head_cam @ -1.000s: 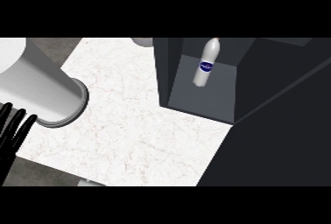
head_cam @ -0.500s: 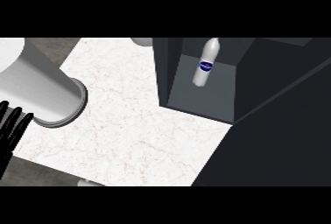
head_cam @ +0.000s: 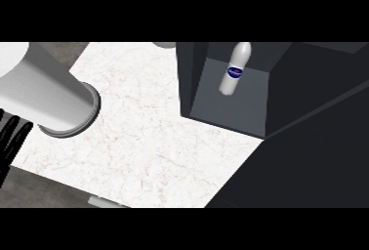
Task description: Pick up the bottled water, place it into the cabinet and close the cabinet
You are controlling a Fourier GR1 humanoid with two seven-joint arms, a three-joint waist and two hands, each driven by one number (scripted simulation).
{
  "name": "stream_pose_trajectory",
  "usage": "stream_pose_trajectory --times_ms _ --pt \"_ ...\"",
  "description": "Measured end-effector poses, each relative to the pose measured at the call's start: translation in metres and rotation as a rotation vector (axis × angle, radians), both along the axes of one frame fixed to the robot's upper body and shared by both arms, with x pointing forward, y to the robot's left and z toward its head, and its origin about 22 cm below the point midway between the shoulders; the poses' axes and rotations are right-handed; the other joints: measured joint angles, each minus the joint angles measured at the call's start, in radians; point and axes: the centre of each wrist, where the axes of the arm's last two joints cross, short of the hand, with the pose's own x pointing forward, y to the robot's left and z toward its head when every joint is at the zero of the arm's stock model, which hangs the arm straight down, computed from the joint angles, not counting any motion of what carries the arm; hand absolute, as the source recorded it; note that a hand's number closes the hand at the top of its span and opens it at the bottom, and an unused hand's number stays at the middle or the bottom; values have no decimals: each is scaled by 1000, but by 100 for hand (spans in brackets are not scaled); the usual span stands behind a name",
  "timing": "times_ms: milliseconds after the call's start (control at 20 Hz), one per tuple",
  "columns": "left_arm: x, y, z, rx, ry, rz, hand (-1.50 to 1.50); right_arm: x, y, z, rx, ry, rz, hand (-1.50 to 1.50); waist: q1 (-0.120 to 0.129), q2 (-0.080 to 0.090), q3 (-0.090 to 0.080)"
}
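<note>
Left hand (head_cam: 13, 141) hangs with straight fingers at the table (head_cam: 151, 146) edge, well apart from the bottled water (head_cam: 234, 68), a light, stiff, smooth cylinder standing inside the open cabinet (head_cam: 231, 105), probably best taken round its middle.

Matt white marble-veined counter (head_cam: 151, 141), smooth glossy plastic bottled water (head_cam: 235, 68), matt dark cabinet (head_cam: 238, 105)

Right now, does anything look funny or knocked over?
Nothing is spilled or broken. The bottled water stands inside the open cabinet, leaning a little in this steep view. The left hand hangs at the left edge of the counter.
</note>
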Motion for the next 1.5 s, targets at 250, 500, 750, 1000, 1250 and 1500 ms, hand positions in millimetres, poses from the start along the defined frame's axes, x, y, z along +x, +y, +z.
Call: stream_pose_trajectory --times_ms 250,500,750,1000,1250,1500 --pt "2 2 2 1 -8 0 -150 5 2 -7 46 59 18 150 7 9 2" --pt "4 5 2 3 -6 4 -150 21 12 -10 31 95 -7 150 -3 7 4" --pt "5 8 2 3 2 7 -150 48 20 -5 -66 50 -49 150 -6 -3 5" --pt "5 11 0 2 13 9 -150 75 39 2 -145 24 -64 150 -15 -11 8" --pt "5 15 -3 -4 21 27 -150 110 61 8 -191 51 -131 150 -29 -16 11" --pt "3 19 -6 -9 28 38 -150 151 97 16 -242 122 -237 150 -43 -21 18"
